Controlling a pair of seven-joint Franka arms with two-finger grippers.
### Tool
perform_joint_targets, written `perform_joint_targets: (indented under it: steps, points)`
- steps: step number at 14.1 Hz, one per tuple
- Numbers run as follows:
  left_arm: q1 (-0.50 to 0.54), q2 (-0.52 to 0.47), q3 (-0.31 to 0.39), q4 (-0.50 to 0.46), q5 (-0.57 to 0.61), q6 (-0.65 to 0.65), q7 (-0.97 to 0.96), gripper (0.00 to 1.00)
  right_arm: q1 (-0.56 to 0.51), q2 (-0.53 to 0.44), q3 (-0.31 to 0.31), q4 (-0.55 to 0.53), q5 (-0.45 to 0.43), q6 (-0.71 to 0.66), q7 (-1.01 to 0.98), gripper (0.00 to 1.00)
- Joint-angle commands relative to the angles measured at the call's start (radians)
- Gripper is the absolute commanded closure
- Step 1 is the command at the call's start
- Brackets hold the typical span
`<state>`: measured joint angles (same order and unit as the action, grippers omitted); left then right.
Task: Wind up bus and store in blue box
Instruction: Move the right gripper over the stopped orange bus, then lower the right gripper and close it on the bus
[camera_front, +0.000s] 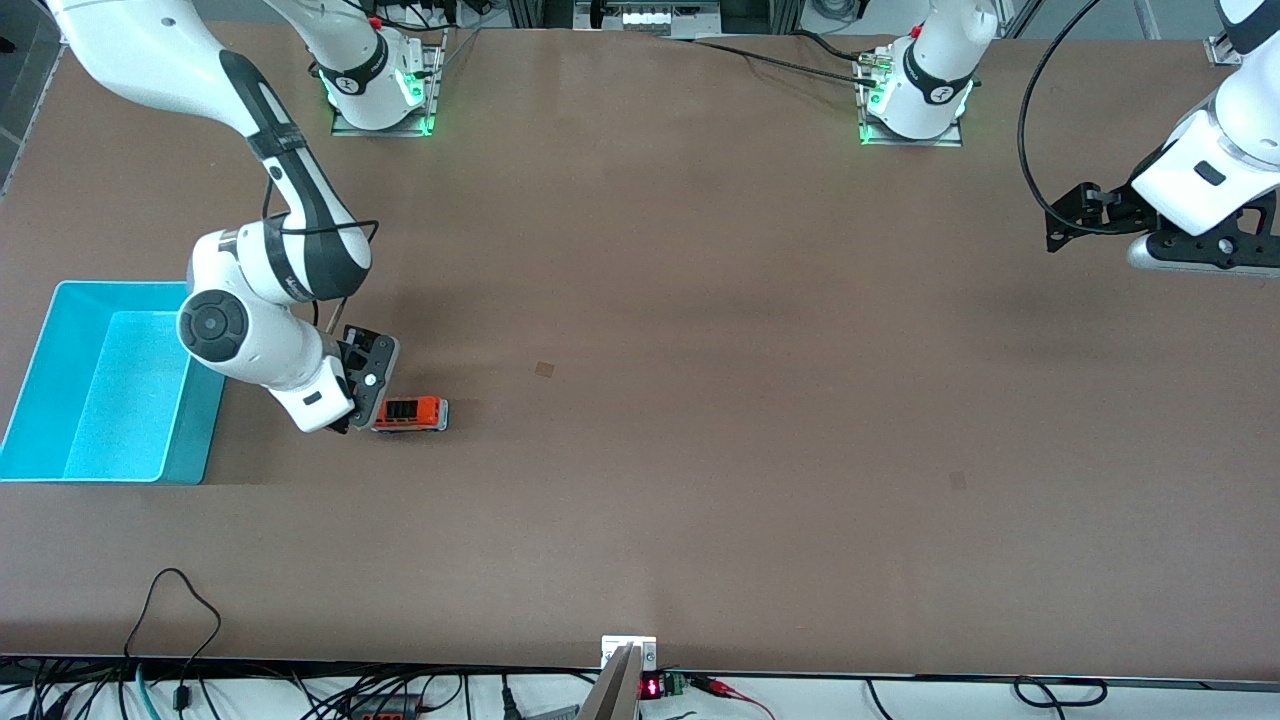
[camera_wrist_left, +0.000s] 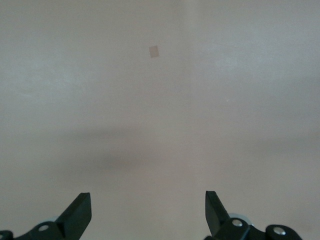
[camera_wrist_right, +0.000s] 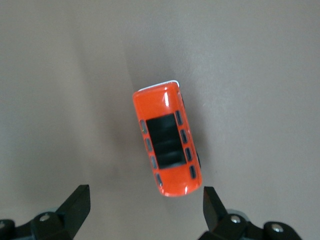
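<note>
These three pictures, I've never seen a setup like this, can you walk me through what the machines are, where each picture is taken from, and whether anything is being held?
Two white robot arms stand at a brown table, each ending in a two-finger gripper. The big picture comes from a high camera facing them. The two small ones come from cameras on the arms' wrists, looking down past the black fingertips.

The right gripper hangs low over a small orange-red toy bus, fingers open; its wrist view shows the bus lying on the table just ahead of them. Nothing is held yet.

The blue box, an open bin, sits at the right arm's end of the table, beside that arm.

The left gripper waits open, raised over bare table at its own end.
</note>
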<state>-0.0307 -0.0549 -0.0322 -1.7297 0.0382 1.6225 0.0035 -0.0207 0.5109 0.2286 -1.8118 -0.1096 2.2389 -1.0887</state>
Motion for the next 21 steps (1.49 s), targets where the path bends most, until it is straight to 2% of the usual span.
perform_joint_targets:
  steps: [1, 10, 16, 17, 18, 19, 21]
  points:
    - [0.003, 0.006, 0.000, 0.021, 0.016, -0.021, 0.007, 0.00, 0.004, 0.015, 0.012, -0.003, -0.018, 0.039, -0.020, 0.00]
    - [0.003, 0.006, 0.000, 0.021, 0.016, -0.021, 0.009, 0.00, 0.032, 0.101, 0.011, -0.006, -0.062, 0.174, -0.020, 0.00]
    - [0.005, 0.006, 0.002, 0.021, 0.016, -0.021, 0.010, 0.00, 0.028, 0.135, 0.011, -0.007, -0.084, 0.211, -0.020, 0.00]
    - [0.005, 0.006, 0.005, 0.021, 0.016, -0.021, 0.015, 0.00, 0.028, 0.135, 0.011, -0.007, -0.084, 0.211, -0.020, 0.04]
    - [0.005, 0.006, 0.005, 0.021, 0.016, -0.021, 0.016, 0.00, 0.030, 0.132, 0.011, -0.006, -0.084, 0.208, -0.011, 0.34]
    - [0.005, 0.006, 0.008, 0.021, 0.016, -0.023, 0.016, 0.00, 0.030, 0.129, 0.011, -0.006, -0.082, 0.203, 0.001, 0.70]
    - [0.006, 0.006, 0.009, 0.021, 0.016, -0.035, 0.018, 0.00, 0.030, 0.123, 0.011, -0.004, -0.082, 0.202, 0.032, 0.90]
